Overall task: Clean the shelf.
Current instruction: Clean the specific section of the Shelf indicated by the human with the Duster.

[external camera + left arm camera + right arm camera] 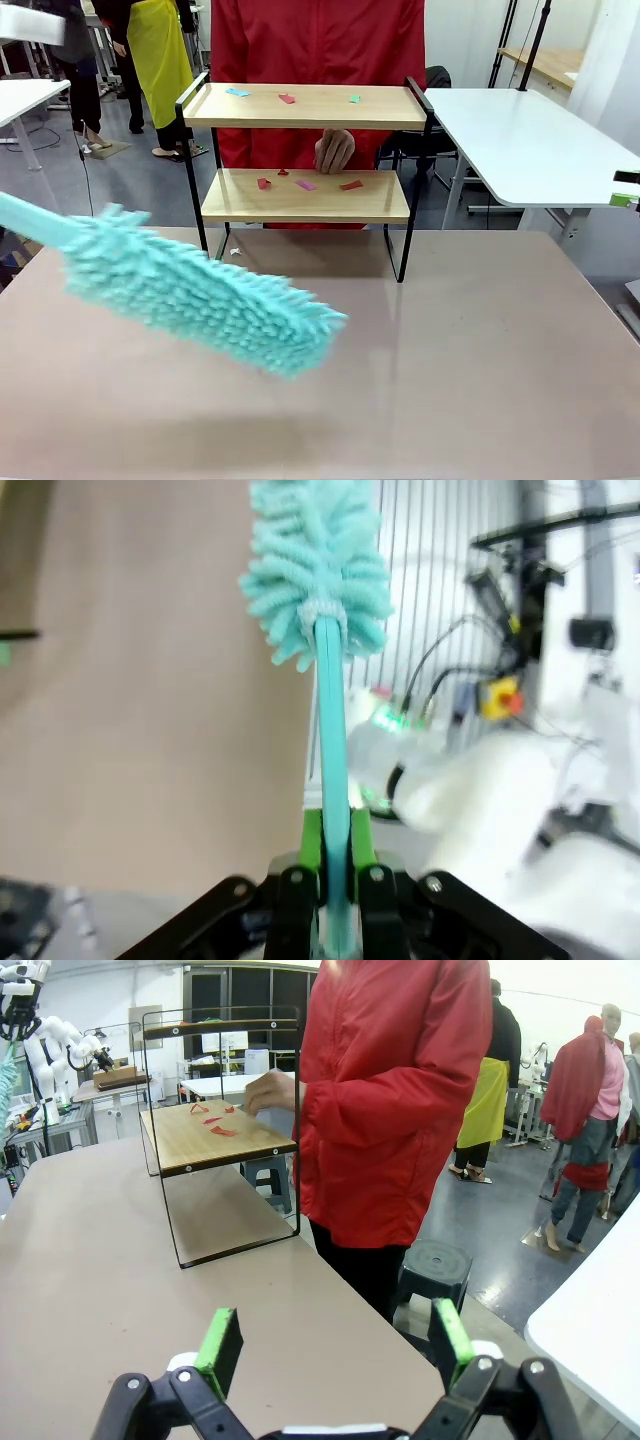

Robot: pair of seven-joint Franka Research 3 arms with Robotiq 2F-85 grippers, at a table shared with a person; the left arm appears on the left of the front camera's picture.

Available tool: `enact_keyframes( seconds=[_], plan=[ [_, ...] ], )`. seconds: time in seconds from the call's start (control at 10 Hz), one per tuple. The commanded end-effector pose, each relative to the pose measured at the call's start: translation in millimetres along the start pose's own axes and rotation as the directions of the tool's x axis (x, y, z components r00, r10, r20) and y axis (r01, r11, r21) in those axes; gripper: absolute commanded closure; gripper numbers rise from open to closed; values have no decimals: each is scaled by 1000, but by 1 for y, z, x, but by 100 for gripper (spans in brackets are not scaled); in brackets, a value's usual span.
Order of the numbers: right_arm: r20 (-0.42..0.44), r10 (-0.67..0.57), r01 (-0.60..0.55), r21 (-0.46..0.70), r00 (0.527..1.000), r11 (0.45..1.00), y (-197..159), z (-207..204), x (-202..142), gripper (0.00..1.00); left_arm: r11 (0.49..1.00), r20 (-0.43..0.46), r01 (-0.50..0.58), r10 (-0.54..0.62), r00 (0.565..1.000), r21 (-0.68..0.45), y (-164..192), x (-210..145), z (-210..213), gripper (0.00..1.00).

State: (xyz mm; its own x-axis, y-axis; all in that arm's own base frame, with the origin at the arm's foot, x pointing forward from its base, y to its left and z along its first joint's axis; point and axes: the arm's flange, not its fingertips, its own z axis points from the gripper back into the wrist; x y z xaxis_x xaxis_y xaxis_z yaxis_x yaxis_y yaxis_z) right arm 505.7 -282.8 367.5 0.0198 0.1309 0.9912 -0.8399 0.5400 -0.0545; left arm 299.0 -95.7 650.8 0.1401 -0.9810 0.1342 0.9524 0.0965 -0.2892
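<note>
Left fingers [337, 852]: mine, one pair, clamped tight on the duster's teal handle
Duster [200, 295]: one, shaggy teal head, tilted in the air over the left half of the bench, blurred
Right fingers [336, 1348]: mine, one pair, spread wide with nothing between the green pads [222, 1345]
Shelf [320, 205]: one, two light wooden boards in a thin black frame, standing at the far middle of the bench
Scraps [287, 98], top board: three, one blue, one red, one green
Scraps, lower board [305, 185]: four, red and pink
Person [320, 40]: one, red coat, just behind the shelf
Person's hand [334, 150]: one, between the two boards
Bench [450, 380]: one, matte beige-brown top
White tables [520, 130]: two, one on each side behind
Stools [435, 1260]: two, black, on grey floor
</note>
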Motion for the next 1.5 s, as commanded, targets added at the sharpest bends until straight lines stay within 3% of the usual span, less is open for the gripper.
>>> enact_keyframes(
  seconds=[0.0,0.1,0.2,0.3,0.4,0.6,0.8,1.0,1.2,1.4],
  plan=[
    [-27,-11,11,-10,1000,1000,2,-2,7,0,988,164,-149,141,976,37,-5,30,-19,86],
    [-27,-11,11,-10,1000,1000,2,-2,7,0,982,243,-190,179,953,24,-10,43,-29,86],
    [-27,-11,11,-10,1000,1000,2,-2,7,0,981,259,-193,179,949,31,-13,57,-37,86],
    [-27,-11,11,-10,1000,1000,2,-2,7,0,990,131,-138,135,982,18,-8,60,-36,86],
    [-27,-11,11,-10,1000,1000,2,-2,7,0,985,210,-174,172,962,-11,-3,53,-25,86],
    [-27,-11,11,-10,1000,1000,2,-2,7,0,985,210,-174,172,962,-11,-3,53,-25,86],
    [-27,-11,11,-10,1000,1000,2,-2,7,0,979,225,-206,201,953,-4,-1,79,-43,86],
    [-27,-11,11,-10,1000,1000,2,-2,7,0,963,304,-269,253,918,11,-1,104,-60,86],
    [-27,-11,11,-10,1000,1000,2,-2,7,0,904,410,-422,363,837,63,-4,118,-71,86],
    [-27,-11,11,-10,1000,1000,2,-2,7,0,858,424,-510,443,790,54,-4,128,-77,86]
  ],
)
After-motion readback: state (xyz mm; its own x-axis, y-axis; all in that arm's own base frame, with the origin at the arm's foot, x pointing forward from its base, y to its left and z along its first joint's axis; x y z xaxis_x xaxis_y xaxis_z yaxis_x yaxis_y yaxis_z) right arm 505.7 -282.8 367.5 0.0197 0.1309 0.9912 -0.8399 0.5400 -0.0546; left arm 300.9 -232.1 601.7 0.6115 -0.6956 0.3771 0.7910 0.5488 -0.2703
